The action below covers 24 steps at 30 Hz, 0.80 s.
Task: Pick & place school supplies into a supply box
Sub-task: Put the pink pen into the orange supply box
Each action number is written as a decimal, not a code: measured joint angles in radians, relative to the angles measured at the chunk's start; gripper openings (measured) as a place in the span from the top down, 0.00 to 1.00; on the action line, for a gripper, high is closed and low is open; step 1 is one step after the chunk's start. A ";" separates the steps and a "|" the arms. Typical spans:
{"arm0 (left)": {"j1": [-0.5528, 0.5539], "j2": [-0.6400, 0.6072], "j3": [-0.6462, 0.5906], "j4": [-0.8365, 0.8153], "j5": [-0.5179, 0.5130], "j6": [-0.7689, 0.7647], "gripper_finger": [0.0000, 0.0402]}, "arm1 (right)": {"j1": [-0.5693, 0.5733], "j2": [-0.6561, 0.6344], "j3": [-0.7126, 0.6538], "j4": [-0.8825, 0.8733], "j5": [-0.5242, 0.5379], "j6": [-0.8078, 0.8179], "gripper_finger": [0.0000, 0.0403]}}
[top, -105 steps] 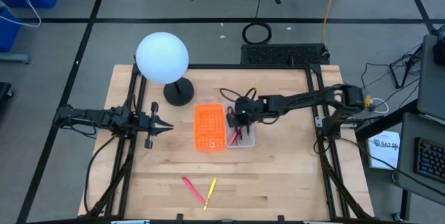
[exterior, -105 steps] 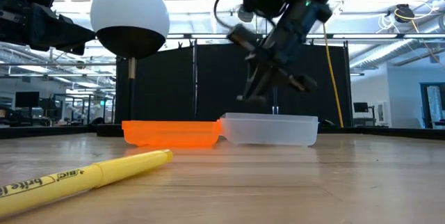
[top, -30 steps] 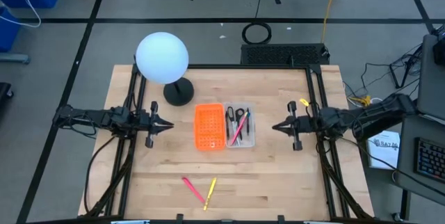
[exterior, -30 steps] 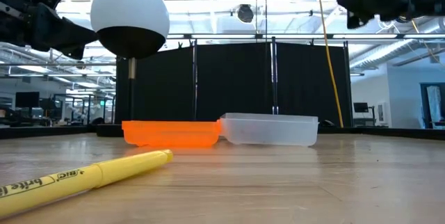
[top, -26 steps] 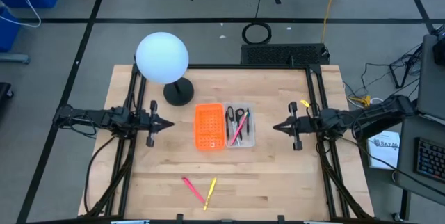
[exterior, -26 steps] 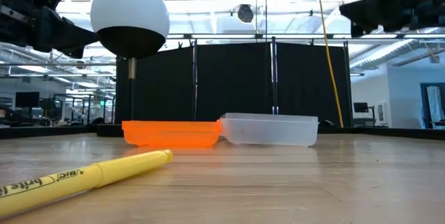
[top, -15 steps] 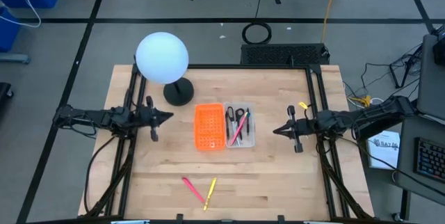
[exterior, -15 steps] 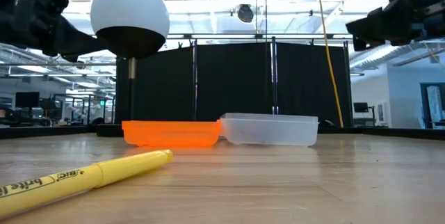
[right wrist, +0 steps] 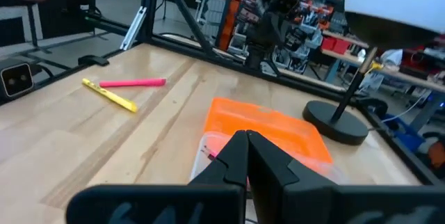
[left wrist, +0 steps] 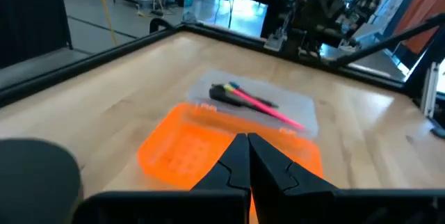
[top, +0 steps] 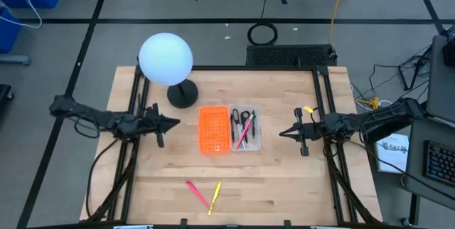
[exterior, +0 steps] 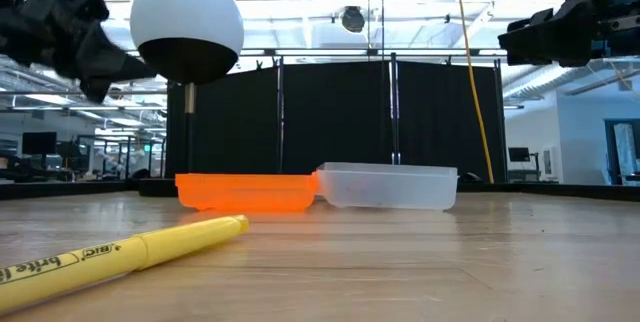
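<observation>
On the wooden bench, nearest the lower edge of the high view, a pink pen and a yellow pen lie loose just left of centre, angled toward each other with their lower ends almost meeting. In the low view the yellow pen fills the lower left corner, lying flat on the wood.

Farther up, at the middle of the frame, the clear supply box sits touching the right side of an orange perforated tray. Inside the box lie the black-handled scissors, a pink pen slanted across it, and some dark thin pens that are too small to tell apart. In the low view the box and the orange tray stand side by side in the mid-distance.

At about the same height in the high view, the left claw hovers to the left of the orange tray, pointing at it, its fingers pressed together and empty. The right claw hovers to the right of the box, well apart from it, its fingers likewise pressed together and holding nothing.

Beyond them, toward the upper left of the bench, a lamp with a white globe stands on a dark round base.
</observation>
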 joint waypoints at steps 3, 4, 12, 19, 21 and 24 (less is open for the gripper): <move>-0.064 0.119 0.085 0.010 -0.069 -0.037 0.99 | 0.000 0.000 0.000 0.008 0.000 -0.011 1.00; -0.086 0.164 0.116 0.010 -0.087 -0.047 0.99 | 0.000 0.000 0.000 0.008 0.000 -0.012 1.00; -0.238 0.598 0.457 -0.182 -0.199 -0.264 1.00 | 0.000 0.000 0.000 0.008 -0.001 -0.036 1.00; -0.353 1.009 0.905 -0.763 -0.217 -0.703 1.00 | 0.000 -0.031 0.000 0.008 -0.005 -0.034 1.00; -0.376 1.113 1.012 -0.827 -0.213 -0.780 1.00 | 0.000 -0.055 0.000 0.008 -0.006 -0.022 1.00; -0.406 1.249 1.136 -0.864 -0.198 -0.859 1.00 | -0.001 -0.093 0.000 -0.012 -0.048 0.015 1.00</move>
